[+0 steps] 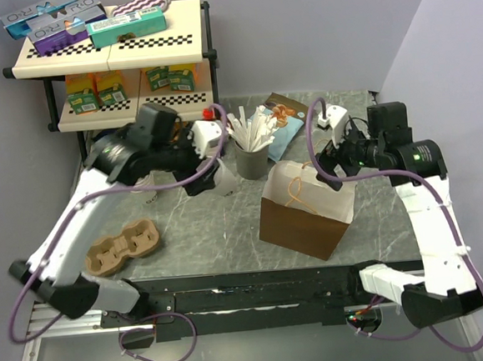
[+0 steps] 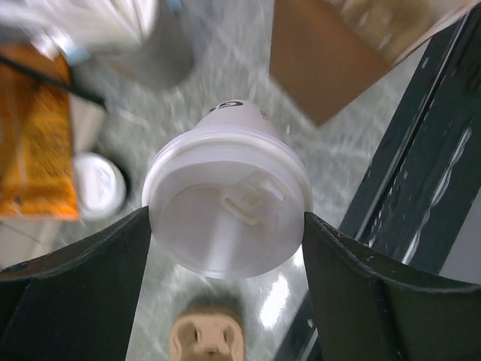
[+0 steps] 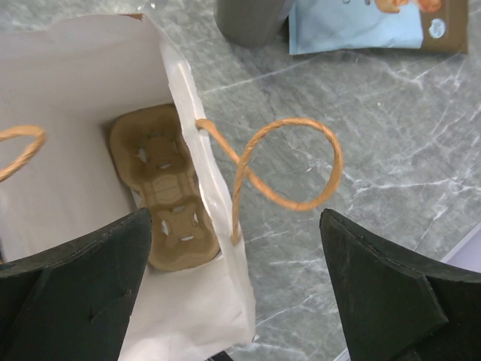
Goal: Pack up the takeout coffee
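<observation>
The takeout coffee, an off-white paper cup with a white sip lid, is between the fingers of my left gripper, which is shut on it just under the lid. In the top view the cup is held left of the grey straw holder, above the table. The brown paper bag stands open at centre right. My right gripper is open and empty over the bag's right rim. A cardboard cup carrier lies inside the bag.
A second cardboard cup carrier lies on the table at front left. A loose white lid sits by an orange packet. The bag's orange cord handle loops outward. A snack packet lies behind the bag and a stocked shelf stands at back left.
</observation>
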You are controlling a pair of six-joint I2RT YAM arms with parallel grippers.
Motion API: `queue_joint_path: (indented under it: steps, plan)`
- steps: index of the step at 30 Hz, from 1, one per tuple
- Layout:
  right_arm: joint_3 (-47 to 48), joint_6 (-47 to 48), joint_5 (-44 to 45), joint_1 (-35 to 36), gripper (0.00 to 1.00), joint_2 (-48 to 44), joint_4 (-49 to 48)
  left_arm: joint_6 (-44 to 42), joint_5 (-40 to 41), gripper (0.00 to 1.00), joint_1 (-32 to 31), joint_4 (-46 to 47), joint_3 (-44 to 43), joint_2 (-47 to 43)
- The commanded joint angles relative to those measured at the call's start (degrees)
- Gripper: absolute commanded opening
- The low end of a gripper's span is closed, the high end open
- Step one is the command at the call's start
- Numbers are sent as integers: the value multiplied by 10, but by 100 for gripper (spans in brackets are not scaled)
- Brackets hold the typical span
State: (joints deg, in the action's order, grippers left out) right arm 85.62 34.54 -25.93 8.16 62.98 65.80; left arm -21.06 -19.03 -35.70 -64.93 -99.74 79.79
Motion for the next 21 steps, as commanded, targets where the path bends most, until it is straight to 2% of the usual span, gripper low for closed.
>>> queue_joint_path:
  steps: [1, 5, 11, 21]
  plan:
    - [-10, 32, 4, -5, 94, 23, 6, 6, -51, 1, 1, 81, -3, -50]
    - [3, 52, -5, -5, 78, 51, 45, -6, -58, 1, 1, 110, -26, -67]
    - [20, 75, -6, -11, 63, 84, 105, -13, -76, 1, 1, 124, -59, -61]
    - [72, 110, -8, -26, 58, 96, 185, -18, -86, 1, 1, 144, -71, -50]
